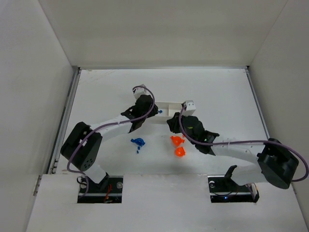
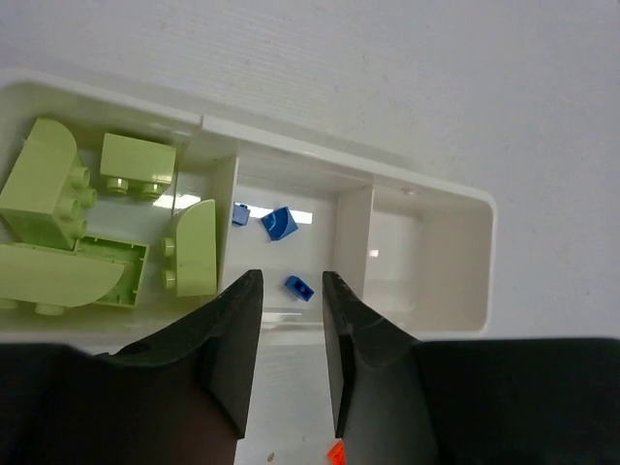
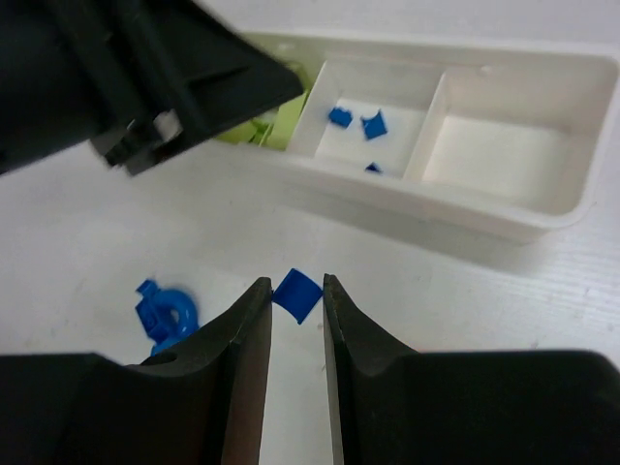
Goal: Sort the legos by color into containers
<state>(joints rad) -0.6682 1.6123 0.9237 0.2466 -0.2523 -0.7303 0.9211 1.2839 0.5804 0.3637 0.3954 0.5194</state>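
Bright, diffuse overhead light; shadows soft; wrist views blur dark foreground; mild glare inside tray [image 2: 426, 184].

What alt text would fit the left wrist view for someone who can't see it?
The left gripper, open and empty, hovers over a white tray with three compartments. The compartment at picture left holds light green legos, the middle one three small blue legos, and the right one is empty.
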